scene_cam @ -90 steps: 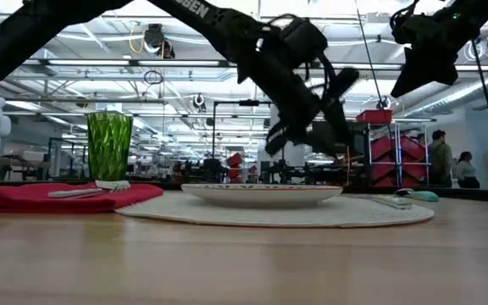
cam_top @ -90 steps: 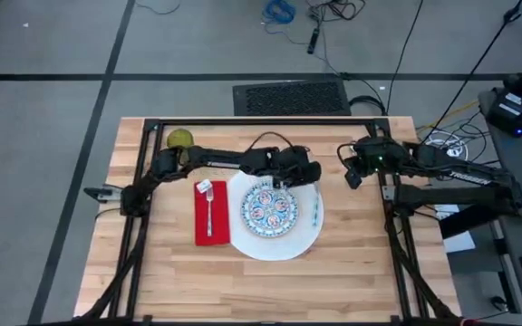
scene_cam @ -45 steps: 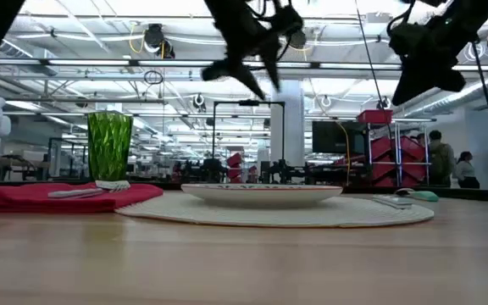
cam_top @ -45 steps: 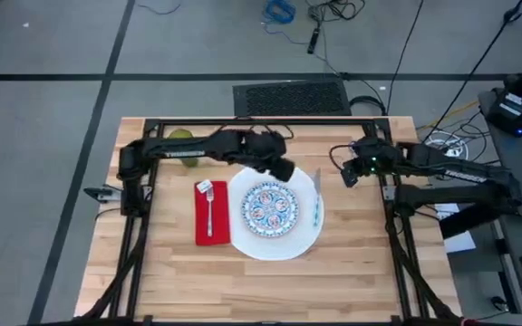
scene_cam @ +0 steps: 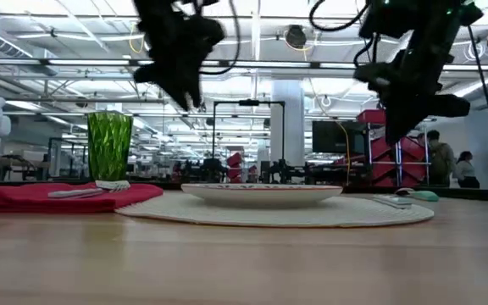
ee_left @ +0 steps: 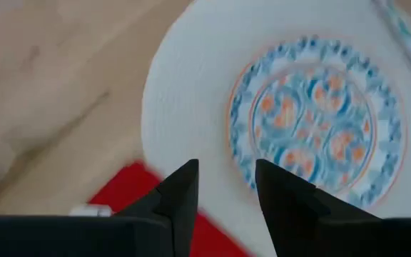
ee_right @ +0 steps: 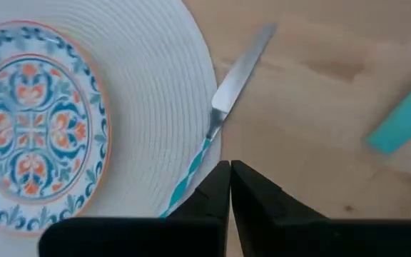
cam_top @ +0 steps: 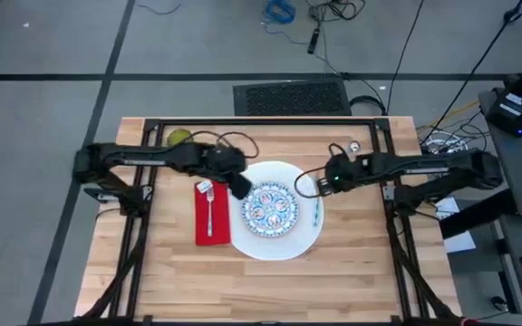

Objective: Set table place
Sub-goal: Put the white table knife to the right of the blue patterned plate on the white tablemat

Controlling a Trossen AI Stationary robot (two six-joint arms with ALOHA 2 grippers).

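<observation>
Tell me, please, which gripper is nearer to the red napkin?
Left. The left gripper hovers just beside the red napkin, between it and the patterned plate; the right gripper hangs across the plates, by the knife.

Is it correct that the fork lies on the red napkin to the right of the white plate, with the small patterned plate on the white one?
Not quite. In the high view the fork lies on the red napkin to the left of the white plate, not the right. The small patterned plate does sit on the white one.
</observation>
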